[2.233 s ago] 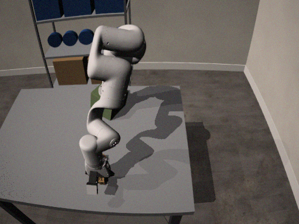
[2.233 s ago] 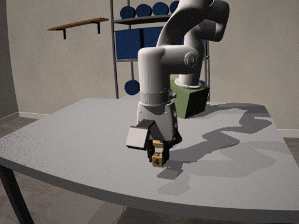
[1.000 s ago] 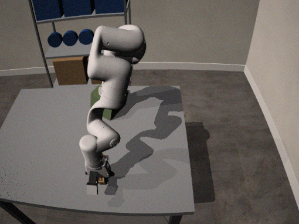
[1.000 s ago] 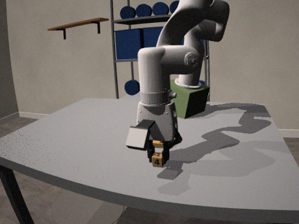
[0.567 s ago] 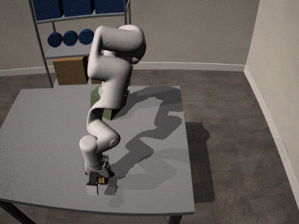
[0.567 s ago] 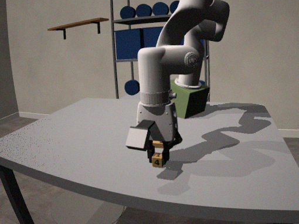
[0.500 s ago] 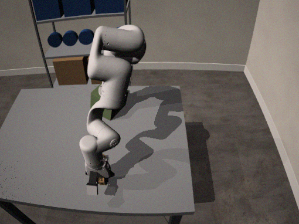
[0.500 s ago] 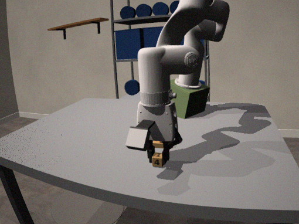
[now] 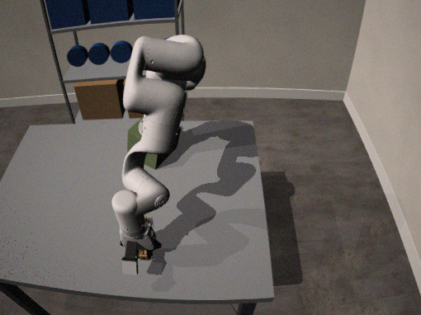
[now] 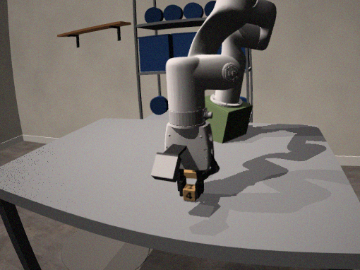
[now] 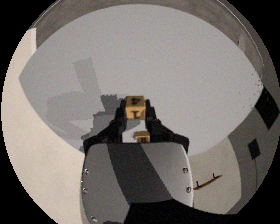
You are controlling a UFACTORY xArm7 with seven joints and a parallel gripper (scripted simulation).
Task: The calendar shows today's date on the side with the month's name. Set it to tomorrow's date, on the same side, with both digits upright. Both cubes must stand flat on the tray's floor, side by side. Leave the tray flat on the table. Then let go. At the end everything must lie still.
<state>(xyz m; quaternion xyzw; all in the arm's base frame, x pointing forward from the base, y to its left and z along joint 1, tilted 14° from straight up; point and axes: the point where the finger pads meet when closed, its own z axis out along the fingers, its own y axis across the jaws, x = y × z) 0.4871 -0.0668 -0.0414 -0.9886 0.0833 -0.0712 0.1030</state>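
My gripper points down near the table's front edge and is shut on a small wooden digit cube. It holds the cube a little above the table top. In the exterior view the cube's front face shows a 4. A second small wooden-coloured piece shows between the fingers nearer the palm; I cannot tell what it is. The calendar tray and its month side are in no view.
The arm's green base block stands at the back of the table. Behind it stands a metal rack with blue boxes and balls, and a brown box on its lower shelf. A wall shelf hangs at the left.
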